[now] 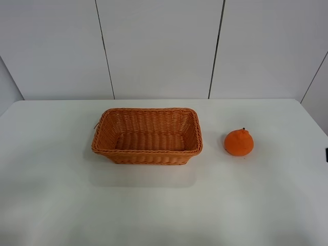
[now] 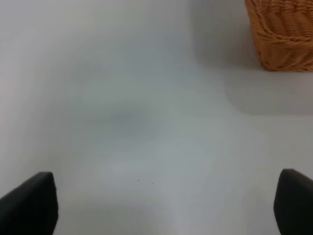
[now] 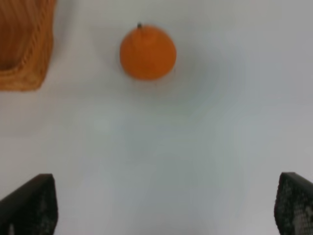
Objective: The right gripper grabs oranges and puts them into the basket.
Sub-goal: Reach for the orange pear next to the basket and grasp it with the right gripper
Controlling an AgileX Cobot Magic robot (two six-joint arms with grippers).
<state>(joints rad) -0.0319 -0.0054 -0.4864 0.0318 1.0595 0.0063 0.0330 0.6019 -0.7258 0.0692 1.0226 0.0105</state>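
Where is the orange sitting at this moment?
In the exterior high view, the orange sits on the white table on the right side, just right of the basket and not touching it.

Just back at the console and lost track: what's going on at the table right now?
Nothing is picked up yet. The orange sits on the white table to the right of the basket, not touching it, and the basket is empty. The right gripper is open and faces the orange, with bare table between them. The left gripper is open too, holding nothing, over bare table near a corner of the basket.
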